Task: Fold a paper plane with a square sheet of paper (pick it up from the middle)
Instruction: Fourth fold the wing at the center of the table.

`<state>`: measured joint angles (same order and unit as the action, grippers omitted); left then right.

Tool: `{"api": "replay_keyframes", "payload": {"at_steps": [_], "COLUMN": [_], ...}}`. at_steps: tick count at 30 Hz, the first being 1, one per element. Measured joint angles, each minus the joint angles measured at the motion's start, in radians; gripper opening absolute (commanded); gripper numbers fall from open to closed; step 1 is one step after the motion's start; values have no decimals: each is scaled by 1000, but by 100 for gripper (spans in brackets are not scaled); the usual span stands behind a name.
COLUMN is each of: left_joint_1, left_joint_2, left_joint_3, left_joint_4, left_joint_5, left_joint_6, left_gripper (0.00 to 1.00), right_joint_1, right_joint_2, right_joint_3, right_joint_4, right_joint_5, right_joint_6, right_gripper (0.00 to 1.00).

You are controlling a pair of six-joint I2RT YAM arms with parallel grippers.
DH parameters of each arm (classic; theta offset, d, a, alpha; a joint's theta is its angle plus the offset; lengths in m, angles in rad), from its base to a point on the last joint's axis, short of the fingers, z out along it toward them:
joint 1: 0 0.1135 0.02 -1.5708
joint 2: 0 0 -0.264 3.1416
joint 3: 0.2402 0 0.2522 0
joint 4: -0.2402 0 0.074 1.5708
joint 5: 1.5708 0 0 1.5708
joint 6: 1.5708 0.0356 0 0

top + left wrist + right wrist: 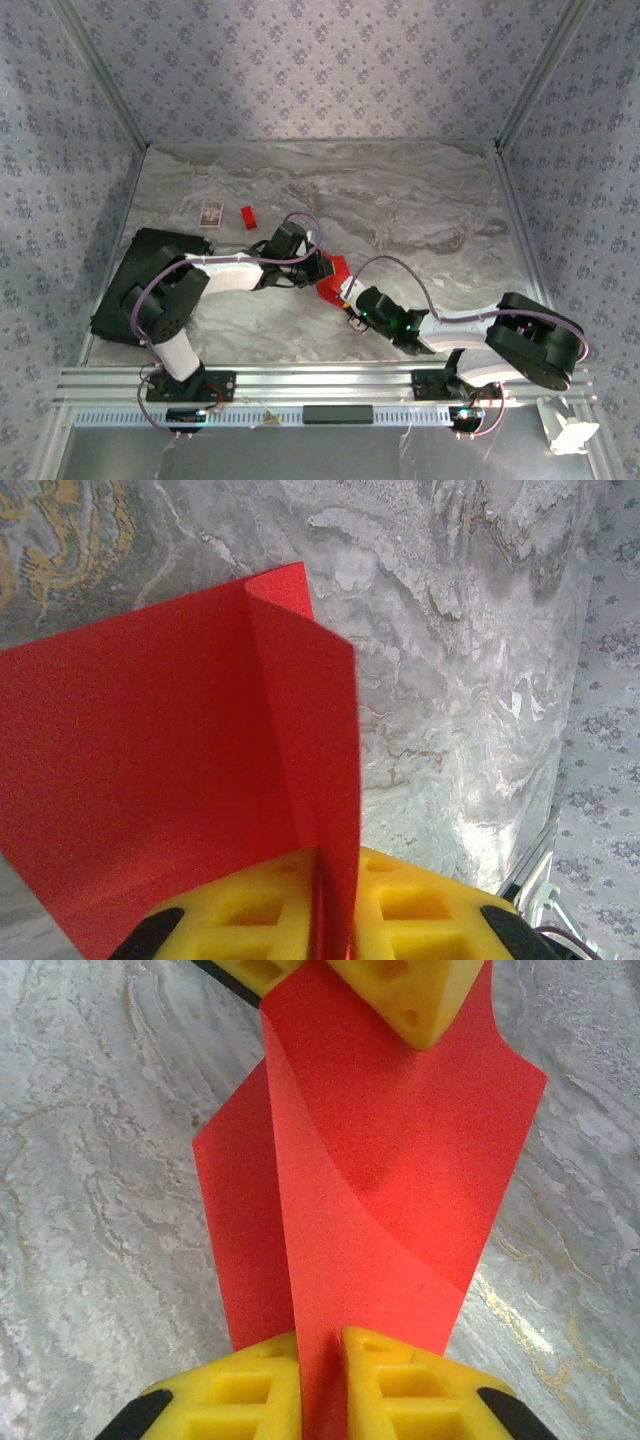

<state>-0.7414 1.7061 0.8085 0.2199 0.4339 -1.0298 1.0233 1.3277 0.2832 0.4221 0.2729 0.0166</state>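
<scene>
The left gripper point(335, 895) is pinching a thin, bright red sheet of paper point(180, 770). Its yellow fingers point(420, 910) are closed to a narrow slit with only the paper's edge running between them. In the left wrist view the sheet is rising away from the jaws as two panels meeting at a sharp upright fold. The wider panel is spreading to the left, and a pointed corner is standing at the top against the grey marbled tabletop point(460, 630).

The right gripper point(322, 1370) is clamping the opposite end of the same red sheet of paper point(400, 1170). Its yellow fingers point(410, 1390) are likewise nearly touching, with the paper sandwiched in the gap. From there the creased sheet is stretching up to the left gripper point(335, 995) at the top of the right wrist view.

Seen from above, the left gripper point(320, 268) and right gripper point(348, 297) are meeting tip to tip near the middle of the table point(420, 200). The red sheet of paper point(332, 278) is hanging between them over the marbled surface.

Farther out, a small red rectangular block point(248, 217) and a small patterned card point(211, 213) are lying side by side toward the far left, well apart from the paper. A flat black mat point(125, 290) is lying at the left edge, under the left arm.
</scene>
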Motion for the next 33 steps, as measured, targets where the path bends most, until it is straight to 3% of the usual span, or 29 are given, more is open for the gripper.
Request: {"api": "replay_keyframes", "payload": {"at_steps": [14,21,24,29,33], "left_joint_1": [2,2,2,4,17], "left_joint_2": [-3,-3,-3,-45,-119], "left_joint_3": [-1,-1,-1,-30,-51], "left_joint_4": [0,0,0,-17,-55], "left_joint_5": [0,0,-3,-42,-89], "left_joint_6": [0,0,-2,-9,-9], "left_gripper": [12,14,19,38,48], "right_joint_1": [-6,-7,-9,-25,-66], "right_joint_2": [-27,-27,-27,-16,5], "right_joint_3": [0,0,0,3,12], "right_joint_4": [-24,-30,-30,-24,-21], "right_joint_5": [-2,-18,-27,-62,-128], "right_joint_6": [7,18,23,39,82], "right_gripper": [20,9,5,0,0]}}
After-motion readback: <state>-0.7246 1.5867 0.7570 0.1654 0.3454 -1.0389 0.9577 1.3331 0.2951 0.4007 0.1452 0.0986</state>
